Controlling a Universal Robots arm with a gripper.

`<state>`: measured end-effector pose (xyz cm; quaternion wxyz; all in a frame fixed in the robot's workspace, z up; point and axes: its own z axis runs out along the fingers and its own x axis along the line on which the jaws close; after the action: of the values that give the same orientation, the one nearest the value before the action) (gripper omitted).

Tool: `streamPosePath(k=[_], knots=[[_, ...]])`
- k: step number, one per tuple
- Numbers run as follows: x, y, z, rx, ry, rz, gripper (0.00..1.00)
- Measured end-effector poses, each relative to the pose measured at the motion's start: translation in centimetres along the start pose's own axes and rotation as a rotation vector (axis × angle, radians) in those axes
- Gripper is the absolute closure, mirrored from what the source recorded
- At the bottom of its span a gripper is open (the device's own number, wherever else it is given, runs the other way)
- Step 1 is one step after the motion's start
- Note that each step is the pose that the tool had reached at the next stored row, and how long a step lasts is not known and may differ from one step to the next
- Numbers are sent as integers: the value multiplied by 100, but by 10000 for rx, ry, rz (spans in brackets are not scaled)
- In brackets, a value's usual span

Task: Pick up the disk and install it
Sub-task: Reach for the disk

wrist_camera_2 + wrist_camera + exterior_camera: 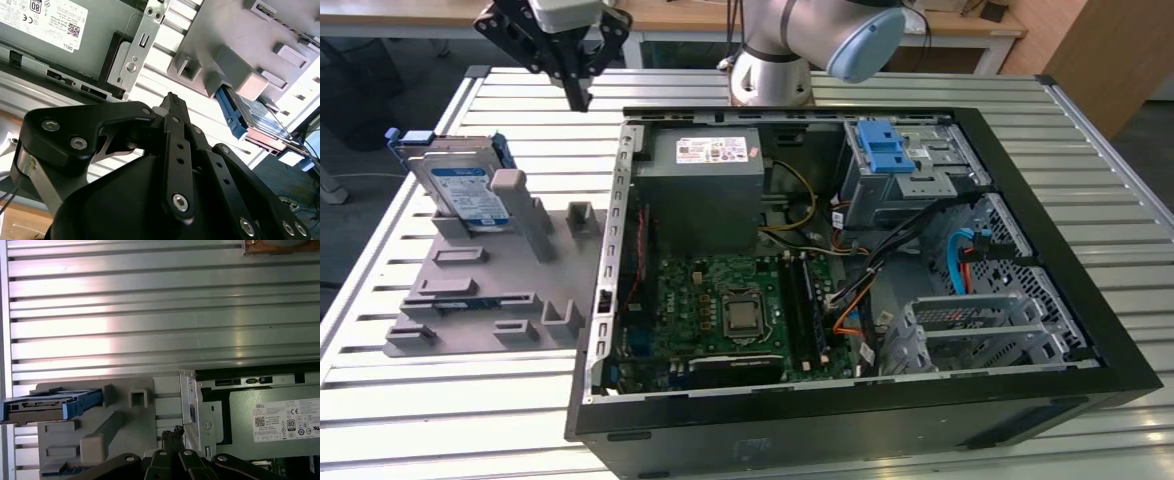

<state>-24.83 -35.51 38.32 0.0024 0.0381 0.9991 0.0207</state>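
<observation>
Black fingers are pressed together, empty, over the ribbed metal desk. Well apart from them, the flat blue-railed disk stands on edge in a grey holder.

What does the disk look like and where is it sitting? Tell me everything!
The disk is a flat silver-grey metal slab with a white-and-blue label and blue plastic rails on its edges. It stands on edge, leaning back, in the grey holder on the slatted table, at the exterior view's left of the open computer case. The holder touches it; the gripper hangs apart from it, holding nothing.
</observation>
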Motion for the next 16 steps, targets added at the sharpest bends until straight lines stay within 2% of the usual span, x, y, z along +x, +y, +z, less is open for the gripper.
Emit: streamPosePath(k=[16], knots=[[100,18,11,0,1,0,89]])
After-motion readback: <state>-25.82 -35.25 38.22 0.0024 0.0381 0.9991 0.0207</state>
